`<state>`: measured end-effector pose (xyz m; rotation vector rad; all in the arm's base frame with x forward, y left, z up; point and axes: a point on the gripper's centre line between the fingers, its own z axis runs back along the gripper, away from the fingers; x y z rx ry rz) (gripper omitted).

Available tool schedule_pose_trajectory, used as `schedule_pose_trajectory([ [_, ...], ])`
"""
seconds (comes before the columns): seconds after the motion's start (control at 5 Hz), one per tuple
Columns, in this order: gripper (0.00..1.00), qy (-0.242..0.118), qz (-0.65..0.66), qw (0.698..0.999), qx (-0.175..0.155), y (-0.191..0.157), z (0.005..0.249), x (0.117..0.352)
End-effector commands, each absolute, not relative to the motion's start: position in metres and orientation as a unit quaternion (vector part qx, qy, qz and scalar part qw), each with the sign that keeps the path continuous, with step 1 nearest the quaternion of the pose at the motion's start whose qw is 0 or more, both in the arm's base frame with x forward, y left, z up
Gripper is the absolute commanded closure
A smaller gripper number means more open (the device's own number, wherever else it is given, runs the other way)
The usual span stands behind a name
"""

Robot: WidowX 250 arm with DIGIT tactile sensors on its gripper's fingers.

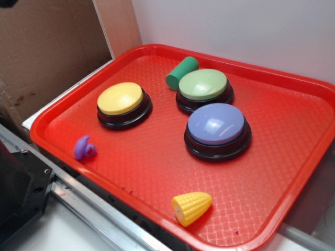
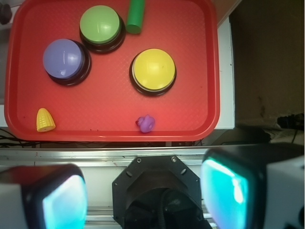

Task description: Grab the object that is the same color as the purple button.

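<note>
A red tray (image 1: 157, 167) holds six things. The small purple toy (image 1: 84, 148) lies close to one long edge of the tray, the edge nearest the robot's base. It is about halfway along that edge in the wrist view, and it touches nothing else. It has a bit of pink-red on it.

The gripper (image 2: 143, 195) shows only in the wrist view. Its two fingers (image 2: 55, 198) sit at the bottom of that picture, one on each side, with a wide gap between them, so the gripper is spread open and holds nothing. It hangs above and outside the tray, past the edge where the purple toy lies. The toy (image 2: 146, 123) sits on the tray across that edge from the gripper, roughly in line with the gap between the fingers, and well apart from them.

The purple button (image 1: 216, 130) stands farther in on the tray. The green button (image 1: 203, 89) is just beside it, nearer the far long edge. A green cylinder (image 1: 181, 72) lies on its side, just beside the green button. The yellow button (image 1: 123, 103) stands alone, between the purple toy and the far edge. A yellow toy corn cob (image 1: 191, 207) lies near a corner of the tray on the same long edge as the purple toy, well apart from it.
</note>
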<state>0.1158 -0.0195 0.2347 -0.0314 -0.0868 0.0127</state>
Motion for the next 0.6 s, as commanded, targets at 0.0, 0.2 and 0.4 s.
schedule_pose_trajectory([
  [0.0, 0.0, -0.043, 0.006, 0.999, -0.016, -0.02, 0.235, 0.116],
  [0.2, 0.0, -0.068, 0.021, 0.997, -0.033, -0.028, 0.223, 0.122],
  [0.4, 0.0, -0.083, 0.02, 0.996, -0.029, -0.046, 0.211, 0.132],
])
